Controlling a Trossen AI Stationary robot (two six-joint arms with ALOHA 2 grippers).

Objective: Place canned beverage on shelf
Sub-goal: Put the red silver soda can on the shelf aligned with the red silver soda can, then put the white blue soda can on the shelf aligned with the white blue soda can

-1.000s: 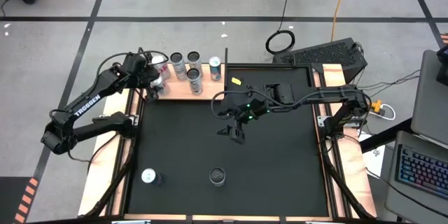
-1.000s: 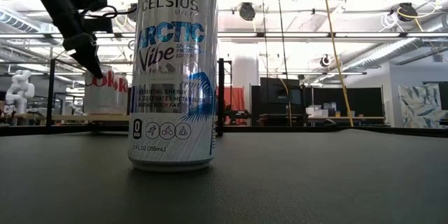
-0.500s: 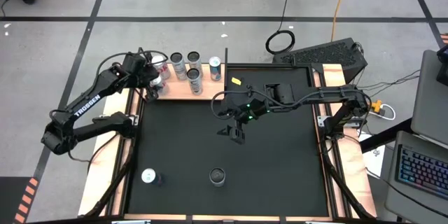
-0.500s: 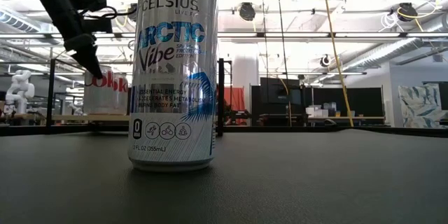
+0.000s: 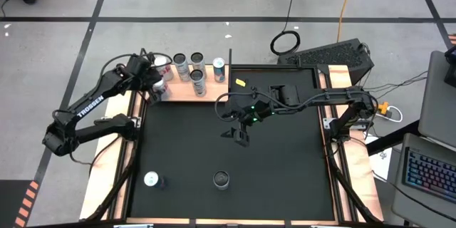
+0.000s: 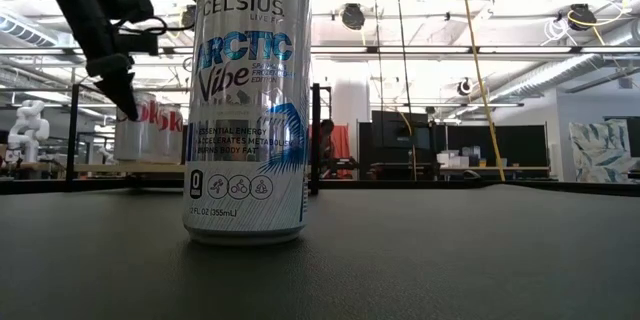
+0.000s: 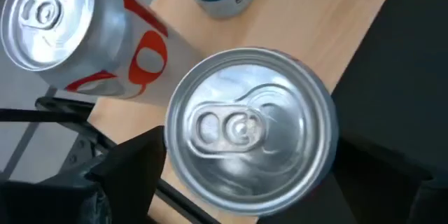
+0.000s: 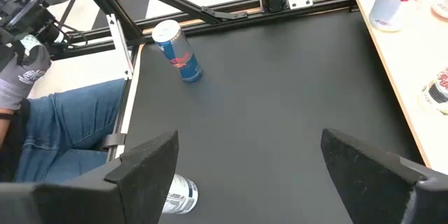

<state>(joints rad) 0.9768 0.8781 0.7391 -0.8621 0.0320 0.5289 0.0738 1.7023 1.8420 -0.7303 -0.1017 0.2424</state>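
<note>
High: shelf point(image 5: 187, 89) at mat's far-left edge holds several upright cans; left gripper point(image 5: 158, 85) at its left end over a can, right gripper point(image 5: 239, 134) open, empty, mid-mat. 
Low: Celsius can point(image 6: 247, 100) close up. 
Left wrist: fingers point(image 7: 129, 164) spread either side of silver can top point(image 7: 250, 131), not gripping. 
Right wrist: blue can point(image 8: 178, 52) on open mat.

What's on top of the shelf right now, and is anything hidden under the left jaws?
The shelf carries four clearly visible upright cans, plus a red-and-white can by the left gripper. Another silver can stands between its open jaws; that can's base is hidden.
</note>
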